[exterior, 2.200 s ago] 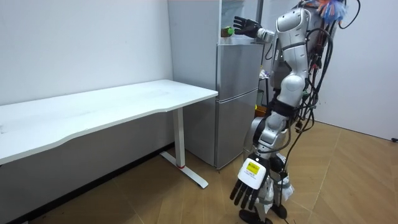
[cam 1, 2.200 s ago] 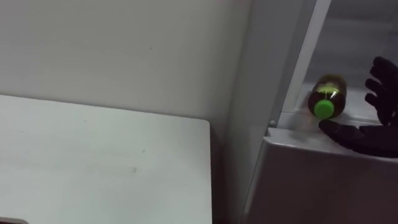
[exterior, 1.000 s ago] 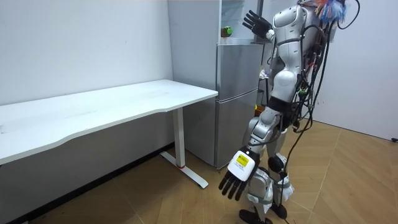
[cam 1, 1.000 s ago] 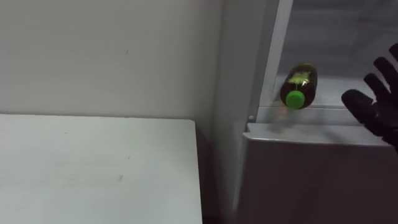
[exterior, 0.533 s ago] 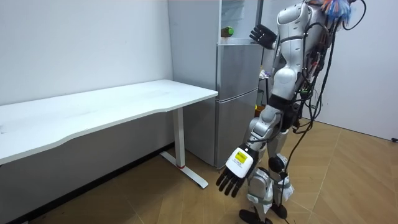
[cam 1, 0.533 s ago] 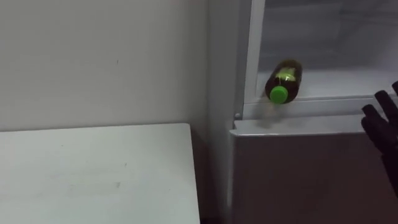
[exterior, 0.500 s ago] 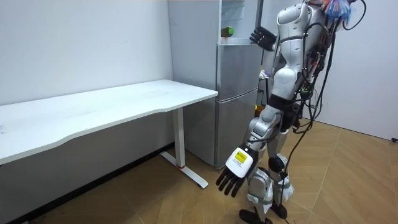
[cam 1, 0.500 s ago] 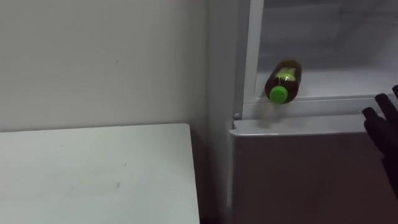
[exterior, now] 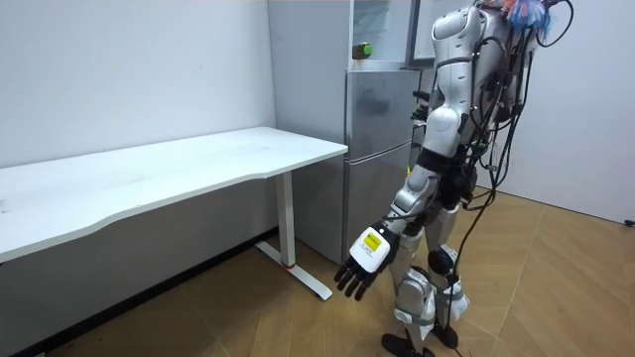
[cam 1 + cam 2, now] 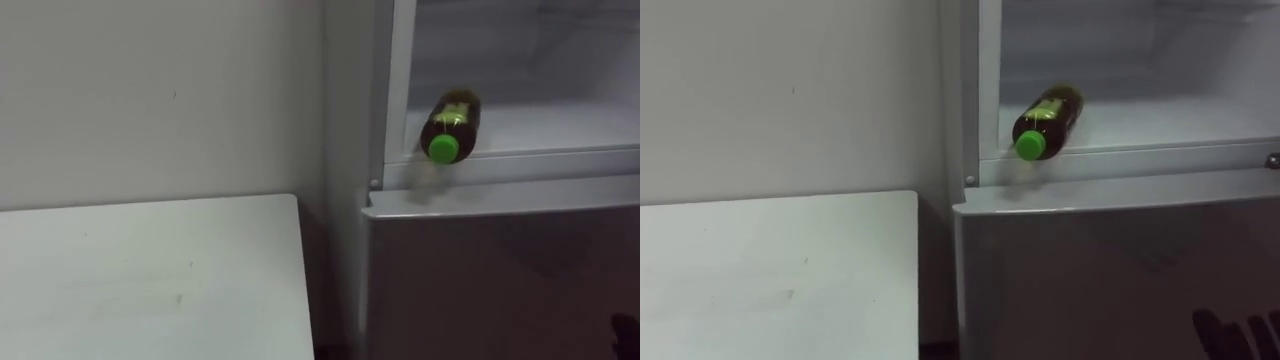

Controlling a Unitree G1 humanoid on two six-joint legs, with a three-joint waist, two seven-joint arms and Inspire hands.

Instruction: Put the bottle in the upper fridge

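In the left eye view, the bottle (image 10: 450, 122) lies on its side on the shelf (image 10: 560, 118) of the upper fridge (image 10: 395, 90), with its cap at the front lip. In the room view, the robot stands at the fridge and the left hand (image 9: 359, 268) hangs low, fingers straight and empty. In the right eye view, the right hand (image 10: 1240, 335) sits at the lower edge, fingers apart, holding nothing. Placement looks done. If the bottle could roll out, nudge it deeper with flat fingers on the cap.
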